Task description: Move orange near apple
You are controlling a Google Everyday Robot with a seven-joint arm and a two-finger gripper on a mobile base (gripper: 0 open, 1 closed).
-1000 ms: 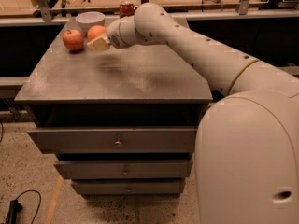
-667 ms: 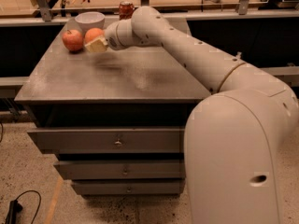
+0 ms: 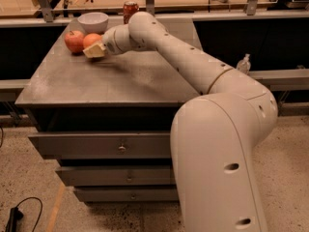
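Observation:
The red apple [image 3: 74,41] sits on the grey table top [image 3: 120,79] at its back left. The orange [image 3: 91,39] is right beside the apple on its right side, touching or nearly touching it. My gripper [image 3: 95,50] reaches in from the right and is opening at the orange, with a tan finger [image 3: 95,51] showing in front of the fruit. The orange is low down; I cannot tell whether it rests on the surface.
A white bowl [image 3: 93,21] stands just behind the two fruits. A red soda can [image 3: 130,8] stands behind my wrist. The table has drawers [image 3: 101,145] below. A wooden bench runs behind it. A black cable [image 3: 17,215] lies on the floor at the left.
My gripper has carried the orange a little to the left and down, closing the gap to the apple. The apple, bowl and can have not moved.

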